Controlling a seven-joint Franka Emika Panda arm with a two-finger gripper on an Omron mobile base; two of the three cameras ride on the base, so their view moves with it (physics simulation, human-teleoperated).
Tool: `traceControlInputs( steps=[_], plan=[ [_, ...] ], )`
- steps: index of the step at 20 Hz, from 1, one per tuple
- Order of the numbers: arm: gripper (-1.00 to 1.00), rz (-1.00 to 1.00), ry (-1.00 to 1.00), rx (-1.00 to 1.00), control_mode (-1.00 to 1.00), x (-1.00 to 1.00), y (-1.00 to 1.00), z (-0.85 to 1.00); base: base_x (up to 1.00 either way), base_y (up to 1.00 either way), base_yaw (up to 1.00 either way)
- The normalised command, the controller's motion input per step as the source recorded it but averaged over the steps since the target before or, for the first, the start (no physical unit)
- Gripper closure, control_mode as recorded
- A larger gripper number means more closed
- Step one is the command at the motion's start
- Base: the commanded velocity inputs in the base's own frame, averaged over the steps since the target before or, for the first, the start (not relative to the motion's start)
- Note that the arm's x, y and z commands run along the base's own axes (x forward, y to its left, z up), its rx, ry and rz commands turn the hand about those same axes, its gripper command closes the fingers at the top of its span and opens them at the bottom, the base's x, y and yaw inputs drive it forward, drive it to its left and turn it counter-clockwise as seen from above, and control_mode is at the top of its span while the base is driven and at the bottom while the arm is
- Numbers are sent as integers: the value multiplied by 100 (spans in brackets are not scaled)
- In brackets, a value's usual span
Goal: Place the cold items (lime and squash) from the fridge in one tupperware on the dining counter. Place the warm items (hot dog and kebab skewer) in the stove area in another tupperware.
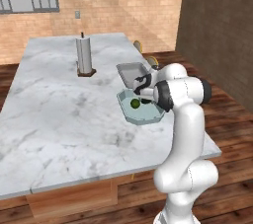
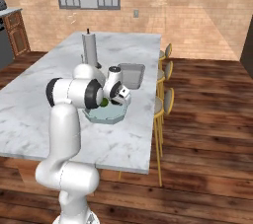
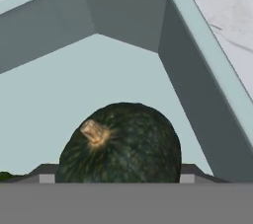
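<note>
You are setting the squash (image 3: 121, 141) into the pale tupperware (image 3: 192, 65) on the tabletop (image 1: 59, 119); your pincer (image 3: 118, 176) grasps it. Next, release and lift clear.

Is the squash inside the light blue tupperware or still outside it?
Inside: the squash sits between the tupperware walls, flanked by the gripper fingertips.

Marble counter (image 1: 59, 114) with two tupperwares (image 1: 143, 114), paper-towel holder (image 1: 85, 57)
</note>
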Motion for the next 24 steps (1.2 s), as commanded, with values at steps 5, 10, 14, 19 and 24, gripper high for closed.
traceControlInputs(
  steps=[5,10,14,19,24],
  plan=[
    [-100,-5,-14,4,-100,-5,-6,0,0,0,0],
    [-100,-17,-4,4,-100,-5,0,20,0,0,0],
    [-100,-19,-4,1,-100,-9,0,17,0,0,0],
    [-100,-12,-4,8,-100,-39,0,74,0,0,0],
    [-100,-1,-1,4,-100,-54,0,100,0,0,0]
  ],
)
